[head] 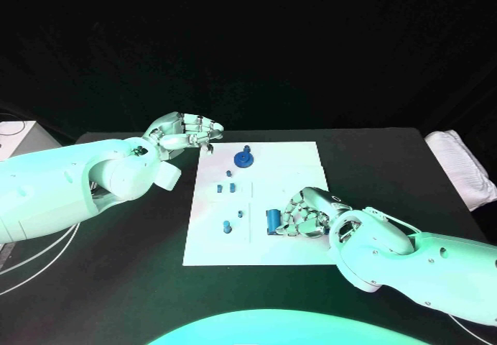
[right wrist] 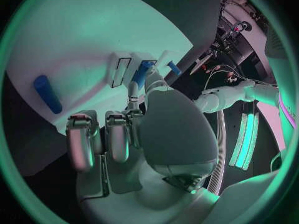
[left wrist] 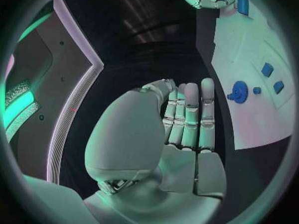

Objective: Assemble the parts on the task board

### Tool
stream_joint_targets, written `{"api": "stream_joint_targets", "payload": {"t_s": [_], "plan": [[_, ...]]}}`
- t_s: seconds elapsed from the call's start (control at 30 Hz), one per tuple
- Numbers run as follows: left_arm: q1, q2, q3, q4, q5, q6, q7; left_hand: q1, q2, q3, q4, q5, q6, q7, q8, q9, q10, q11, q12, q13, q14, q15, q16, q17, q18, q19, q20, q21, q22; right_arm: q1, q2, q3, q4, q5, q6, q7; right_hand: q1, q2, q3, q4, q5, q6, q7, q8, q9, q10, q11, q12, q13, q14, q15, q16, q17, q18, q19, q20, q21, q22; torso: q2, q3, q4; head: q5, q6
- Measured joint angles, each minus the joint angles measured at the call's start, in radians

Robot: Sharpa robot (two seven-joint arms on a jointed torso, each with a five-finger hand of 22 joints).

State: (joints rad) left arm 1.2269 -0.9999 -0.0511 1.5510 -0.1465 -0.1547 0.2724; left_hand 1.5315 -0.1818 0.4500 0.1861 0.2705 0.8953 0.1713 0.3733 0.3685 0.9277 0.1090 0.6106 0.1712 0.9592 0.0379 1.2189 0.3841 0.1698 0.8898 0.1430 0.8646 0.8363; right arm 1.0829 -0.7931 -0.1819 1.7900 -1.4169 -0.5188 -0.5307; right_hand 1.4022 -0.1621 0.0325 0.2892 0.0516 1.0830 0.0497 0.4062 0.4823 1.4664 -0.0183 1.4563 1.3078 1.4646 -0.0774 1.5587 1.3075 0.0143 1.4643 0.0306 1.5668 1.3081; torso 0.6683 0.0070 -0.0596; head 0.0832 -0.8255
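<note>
The white task board (head: 259, 248) lies in the middle of the table. On it are a blue gear (head: 243, 158), several small blue parts (head: 234, 187) and a blue cylinder (head: 272, 220) lying flat. My right hand (head: 307, 213) hovers over the board just right of that cylinder, fingers curled. In the right wrist view the cylinder (right wrist: 48, 93) lies apart from the right hand (right wrist: 124, 134), which seems to pinch a small blue peg (right wrist: 141, 73) at its fingertips. My left hand (head: 187, 134) hovers off the board's far left corner and holds nothing. The gear (left wrist: 237, 91) lies to the right of the left hand (left wrist: 187, 119).
A white box (head: 16, 136) stands at the table's left edge and a pale cloth bundle (head: 461, 172) lies at its right edge. White cables (head: 31, 262) trail over the front left of the table.
</note>
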Motion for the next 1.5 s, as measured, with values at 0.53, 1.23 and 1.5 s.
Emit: {"api": "stream_joint_targets", "payload": {"t_s": [0.53, 1.23, 1.5], "plan": [[0.000, -0.001, 0.000, 0.000, 0.000, 0.000, 0.000, 0.000, 0.000, 0.002, 0.002, 0.000, 0.000, 0.000, 0.000, 0.002, -0.004, -0.004, 0.004, 0.001, 0.000, 0.000, 0.000, 0.001, 0.000, 0.000, 0.000, 0.000, -0.001, -0.001, -0.007, -0.001, 0.003, -0.012, 0.004, -0.002, -0.008, -0.001, 0.007, -0.001, 0.008, 0.000, 0.000, 0.000, 0.000, 0.000, 0.000, -0.007, 0.000, 0.004, -0.004, 0.000, 0.000, 0.000, 0.004, -0.004, 0.000, 0.000, -0.001, 0.0001, -0.0006, 0.002, -0.001], [0.000, 0.000, -0.001, -0.010, -0.001, -0.001, -0.004, 0.000, 0.000, 0.004, -0.001, 0.000, 0.000, 0.000, 0.000, 0.002, -0.004, -0.004, 0.004, 0.001, 0.000, 0.000, 0.000, 0.001, 0.000, 0.004, -0.004, 0.000, -0.001, 0.011, -0.198, 0.001, 0.119, 0.064, -0.066, 0.022, -0.091, 0.005, -0.062, 0.000, 0.008, -0.082, 0.031, -0.017, -0.017, -0.002, 0.017, -0.085, 0.000, 0.002, 0.006, -0.023, 0.000, 0.000, 0.002, 0.006, -0.002, 0.000, -0.006, -0.0005, -0.0071, -0.018, 0.013], [0.000, 0.001, -0.002, -0.008, -0.001, -0.001, -0.004, 0.000, 0.000, 0.004, -0.001, 0.000, 0.000, 0.000, 0.000, 0.003, -0.004, -0.004, 0.004, 0.002, 0.000, 0.000, -0.004, 0.002, 0.000, 0.004, -0.004, 0.000, -0.001, 0.015, -0.309, 0.000, 0.119, 0.073, -0.069, 0.019, -0.082, 0.014, -0.063, -0.001, 0.008, -0.082, 0.031, -0.017, -0.018, -0.002, 0.017, -0.076, 0.000, 0.002, 0.006, -0.023, 0.000, 0.000, 0.002, 0.006, -0.002, -0.001, -0.007, -0.0011, -0.0086, -0.025, 0.015]]}}
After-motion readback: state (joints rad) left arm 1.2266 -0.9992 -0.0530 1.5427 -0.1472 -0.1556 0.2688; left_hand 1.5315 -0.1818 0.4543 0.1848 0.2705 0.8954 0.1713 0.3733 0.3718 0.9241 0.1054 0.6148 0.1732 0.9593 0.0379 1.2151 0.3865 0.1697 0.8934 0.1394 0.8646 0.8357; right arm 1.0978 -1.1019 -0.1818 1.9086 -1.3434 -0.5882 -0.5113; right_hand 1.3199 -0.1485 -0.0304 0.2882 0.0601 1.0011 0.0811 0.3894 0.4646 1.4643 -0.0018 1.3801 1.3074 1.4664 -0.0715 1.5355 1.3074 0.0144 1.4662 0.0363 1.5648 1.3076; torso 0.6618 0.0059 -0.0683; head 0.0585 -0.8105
